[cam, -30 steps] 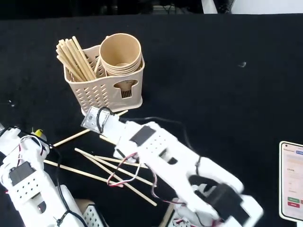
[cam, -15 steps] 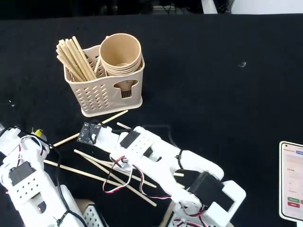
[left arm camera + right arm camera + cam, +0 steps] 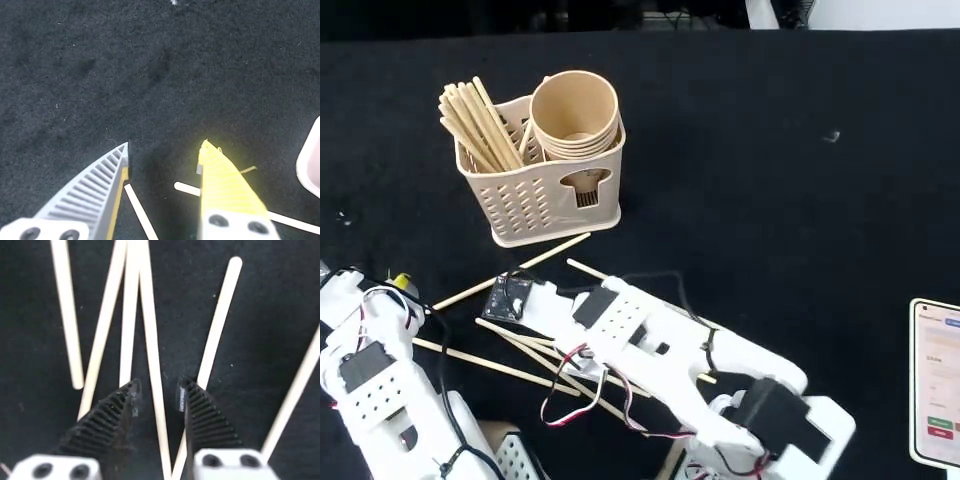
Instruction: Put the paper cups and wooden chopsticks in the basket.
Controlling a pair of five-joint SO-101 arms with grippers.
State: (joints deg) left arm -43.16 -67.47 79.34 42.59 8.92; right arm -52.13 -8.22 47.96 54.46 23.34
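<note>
A beige basket (image 3: pixel 535 195) at the back left holds a stack of paper cups (image 3: pixel 575 110) and a bundle of wooden chopsticks (image 3: pixel 475 125). Several loose chopsticks (image 3: pixel 480 360) lie fanned out on the black table in front of it. My right arm (image 3: pixel 620 320) stretches low over them. The right gripper (image 3: pixel 157 390) is open, its jaws a little apart, and one chopstick (image 3: pixel 150 340) runs between its fingertips. My left arm (image 3: pixel 365 360) rests at the near left. The left gripper (image 3: pixel 162 150) is open over bare cloth, with two chopstick ends (image 3: pixel 187 188) close to its fingers.
A phone-like screen (image 3: pixel 935 380) lies at the right edge of the table. One loose chopstick (image 3: pixel 515 268) lies just in front of the basket. The black cloth (image 3: pixel 800 180) to the right of the basket is bare.
My right arm has drawn back from the basket's front toward the near side and come down over the fan of loose chopsticks. The left arm has stayed still.
</note>
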